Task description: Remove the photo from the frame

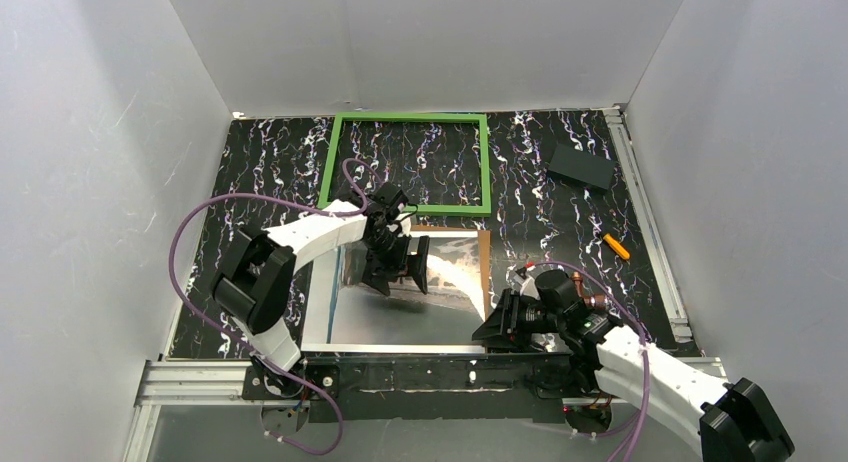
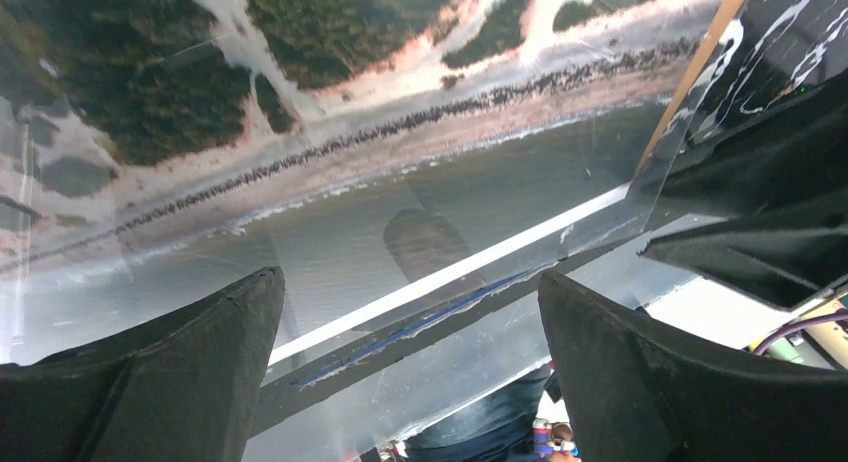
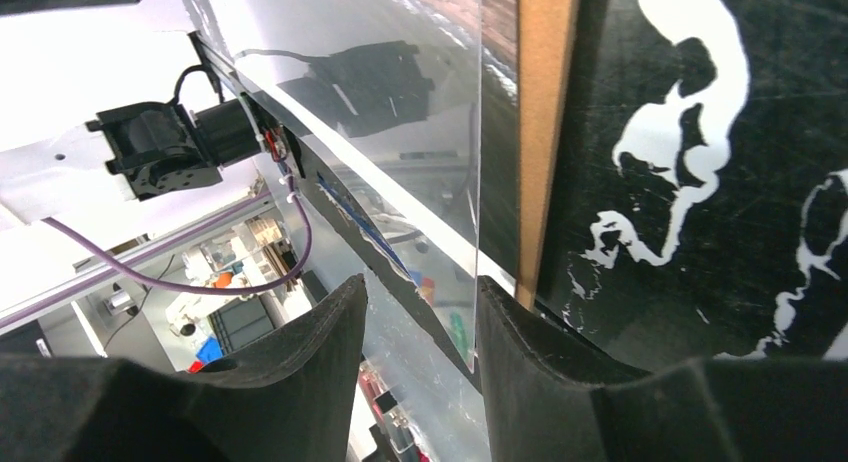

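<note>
The green frame [image 1: 410,116] lies empty at the back of the black marbled mat. In front of it lies a stack: the brown backing panel [image 1: 486,272], the photo [image 1: 455,274] and a clear reflective pane [image 1: 400,322] on top. The left wrist view shows the photo [image 2: 400,132] with its white border and dark blue stripe under the pane. My left gripper [image 1: 398,267] [image 2: 408,282] hangs open over the stack's far part. My right gripper [image 1: 490,327] [image 3: 420,287] is open at the stack's near right corner. The pane's edge [image 3: 420,182] stands between its fingers, beside the backing panel [image 3: 545,132].
A dark grey block [image 1: 580,166] lies at the back right of the mat and a small orange object [image 1: 617,246] at the right. White walls close in the left, back and right sides. An aluminium rail [image 1: 200,382] runs along the near edge.
</note>
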Robot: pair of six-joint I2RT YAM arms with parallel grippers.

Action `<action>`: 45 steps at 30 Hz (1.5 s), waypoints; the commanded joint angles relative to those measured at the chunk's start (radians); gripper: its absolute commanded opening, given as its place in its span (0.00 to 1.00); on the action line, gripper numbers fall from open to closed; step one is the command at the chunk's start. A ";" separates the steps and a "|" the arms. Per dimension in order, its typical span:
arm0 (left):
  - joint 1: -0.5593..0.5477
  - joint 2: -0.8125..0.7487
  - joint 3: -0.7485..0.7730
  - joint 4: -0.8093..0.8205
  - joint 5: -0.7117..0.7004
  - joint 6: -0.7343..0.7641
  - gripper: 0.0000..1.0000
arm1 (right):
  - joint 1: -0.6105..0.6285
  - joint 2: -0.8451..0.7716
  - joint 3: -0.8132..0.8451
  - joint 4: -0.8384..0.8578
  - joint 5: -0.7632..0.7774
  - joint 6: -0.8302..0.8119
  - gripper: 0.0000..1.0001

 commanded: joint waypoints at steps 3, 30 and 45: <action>-0.014 -0.063 -0.024 -0.162 -0.056 -0.002 1.00 | 0.005 0.043 0.041 0.042 -0.017 -0.033 0.53; -0.013 0.004 0.003 -0.195 -0.155 -0.040 1.00 | 0.056 0.131 0.218 -0.159 0.121 -0.149 0.59; -0.013 -0.003 -0.032 -0.173 -0.150 -0.068 1.00 | -0.096 0.312 0.492 -0.308 0.279 -0.379 0.54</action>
